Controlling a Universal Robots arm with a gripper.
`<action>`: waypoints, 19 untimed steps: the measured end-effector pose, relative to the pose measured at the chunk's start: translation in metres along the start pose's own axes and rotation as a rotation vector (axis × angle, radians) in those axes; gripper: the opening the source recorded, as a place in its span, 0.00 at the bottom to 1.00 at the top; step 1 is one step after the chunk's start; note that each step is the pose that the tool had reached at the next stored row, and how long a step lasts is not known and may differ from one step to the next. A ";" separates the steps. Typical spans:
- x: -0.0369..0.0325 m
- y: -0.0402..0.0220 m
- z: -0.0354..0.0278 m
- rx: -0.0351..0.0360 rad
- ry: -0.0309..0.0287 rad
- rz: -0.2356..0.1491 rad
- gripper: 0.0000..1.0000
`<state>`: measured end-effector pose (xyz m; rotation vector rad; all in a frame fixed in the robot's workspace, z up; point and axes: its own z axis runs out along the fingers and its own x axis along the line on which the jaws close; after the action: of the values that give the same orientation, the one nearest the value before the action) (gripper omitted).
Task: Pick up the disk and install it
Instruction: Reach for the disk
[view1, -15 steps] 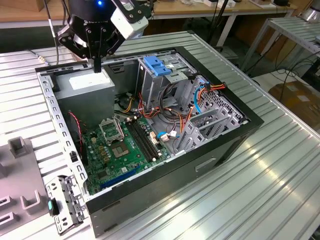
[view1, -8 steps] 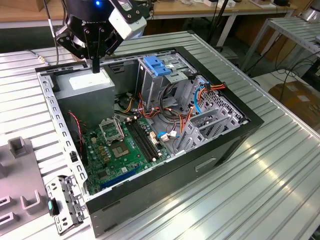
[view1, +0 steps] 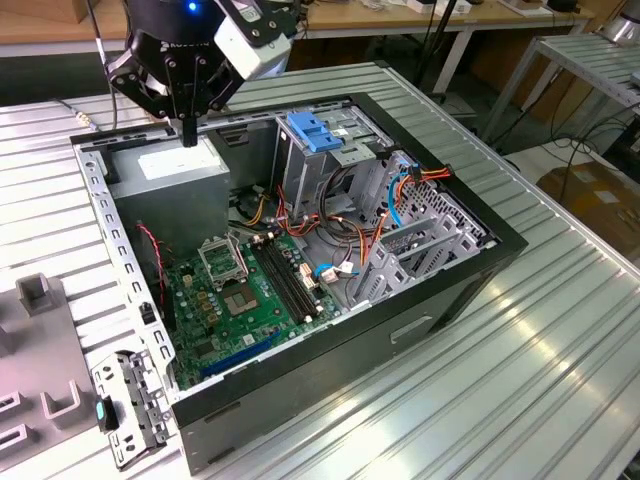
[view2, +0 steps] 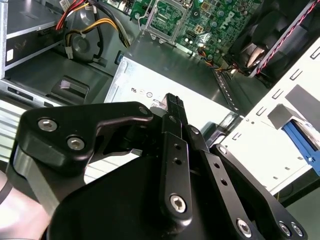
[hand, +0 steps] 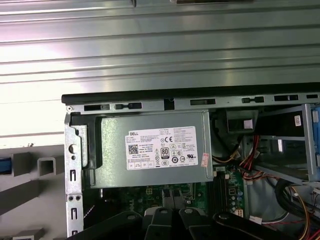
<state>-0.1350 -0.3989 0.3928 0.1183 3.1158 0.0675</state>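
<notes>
Black gripper: upper left of the exterior view, over the grey power supply
jaws: pinched together, gripping nothing
step: pre-pick, I'd guess
next: grabbing the disk needs them opened

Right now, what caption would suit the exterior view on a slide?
Shut, empty hand poised over the grey power supply inside an open computer case on a ribbed table.
</notes>
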 end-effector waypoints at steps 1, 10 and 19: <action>0.0005 0.0000 0.0000 0.0000 0.0001 0.000 0.11; 0.0046 -0.0004 0.0001 0.0001 0.0009 0.000 0.11; 0.0095 -0.0007 0.0003 0.0002 0.0019 0.000 0.11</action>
<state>-0.1446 -0.3989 0.3923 0.1183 3.1177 0.0674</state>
